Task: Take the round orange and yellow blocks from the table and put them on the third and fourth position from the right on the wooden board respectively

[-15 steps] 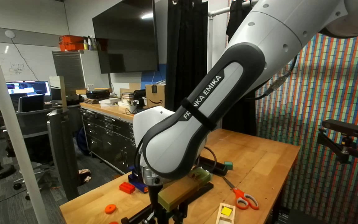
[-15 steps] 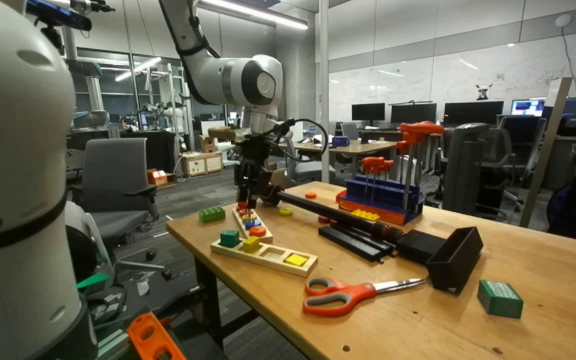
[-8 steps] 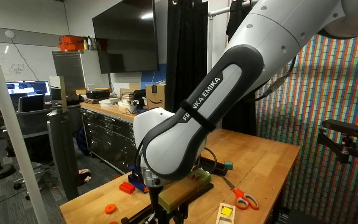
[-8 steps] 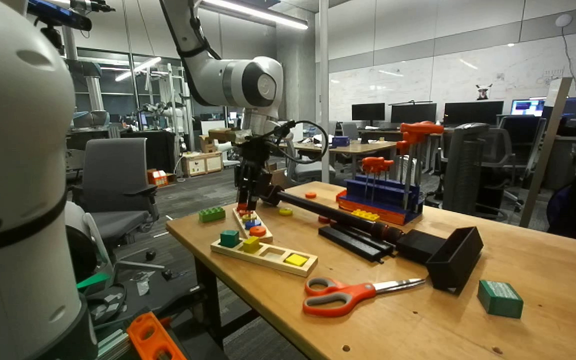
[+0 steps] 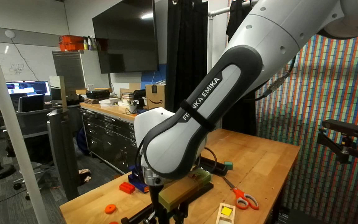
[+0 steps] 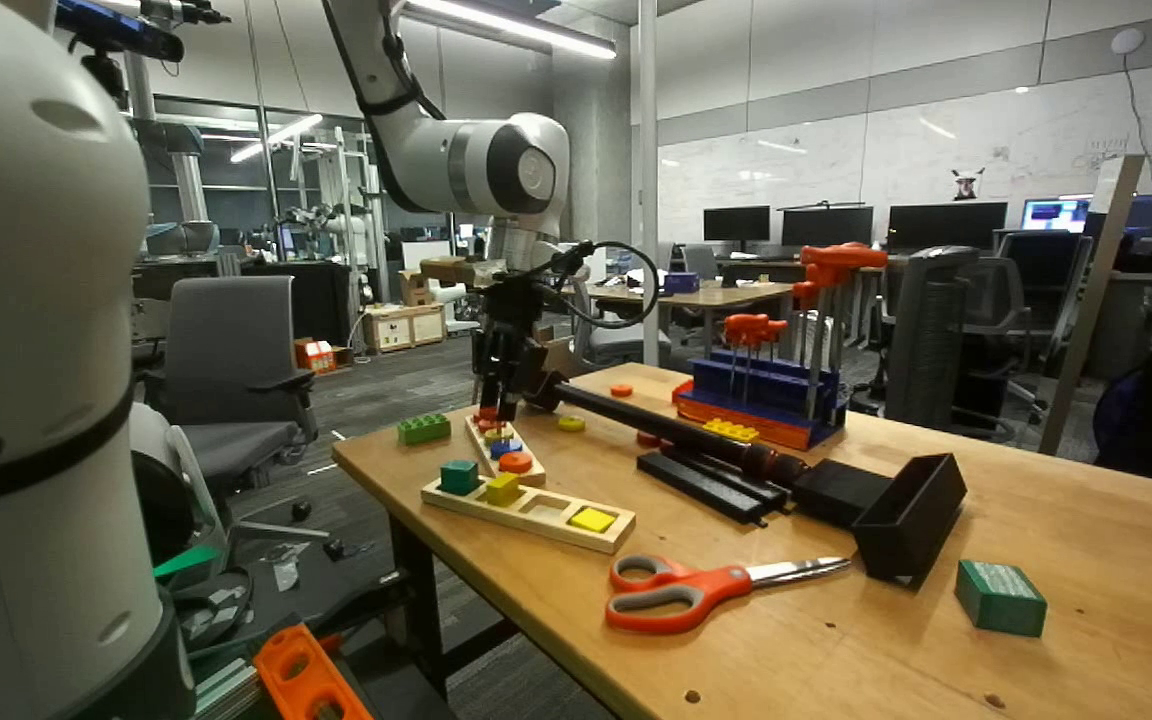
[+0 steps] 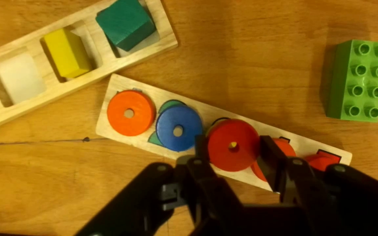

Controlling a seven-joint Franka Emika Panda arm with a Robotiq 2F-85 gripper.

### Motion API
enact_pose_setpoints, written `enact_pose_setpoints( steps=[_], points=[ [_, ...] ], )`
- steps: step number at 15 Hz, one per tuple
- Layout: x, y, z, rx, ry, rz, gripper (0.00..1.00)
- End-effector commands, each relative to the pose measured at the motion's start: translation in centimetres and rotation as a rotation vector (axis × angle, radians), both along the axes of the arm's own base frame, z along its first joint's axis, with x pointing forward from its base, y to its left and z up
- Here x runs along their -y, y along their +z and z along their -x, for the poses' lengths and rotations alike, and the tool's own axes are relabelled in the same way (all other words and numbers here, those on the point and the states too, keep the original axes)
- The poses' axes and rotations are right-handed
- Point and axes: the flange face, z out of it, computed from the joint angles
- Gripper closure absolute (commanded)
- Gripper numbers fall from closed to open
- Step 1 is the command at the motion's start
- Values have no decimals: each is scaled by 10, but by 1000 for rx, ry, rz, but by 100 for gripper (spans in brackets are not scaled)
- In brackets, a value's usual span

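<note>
A wood-grained bench (image 6: 886,660) stands near a grey chair (image 6: 233,340) (whiteboard (image 6: 896,150) beyond). The hand (image 7: 232,146) grips a red disc (image 7: 233,132).

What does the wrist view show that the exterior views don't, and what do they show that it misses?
Only the wrist view clearly shows the red disc gripped in the hand, and the green print beside the blue disc.

Only the exterior views show the scissors, tool rack and loose orange disc; the loose yellow disc appears in an exterior view alone.

The wrist view and an exterior view share the hand, board, green brick and block tray.
</note>
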Motion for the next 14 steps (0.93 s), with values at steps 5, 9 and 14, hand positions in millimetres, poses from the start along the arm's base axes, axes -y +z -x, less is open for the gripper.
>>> enact_pose_setpoints(
  steps=[5, 9, 14],
  points=[
    [3, -3, -8, 11, -2, -6, 76],
    [4, -7, -12, 8, -4, -9, 76],
    [5, -10, -17, 2, -10, -14, 76]
  ],
)
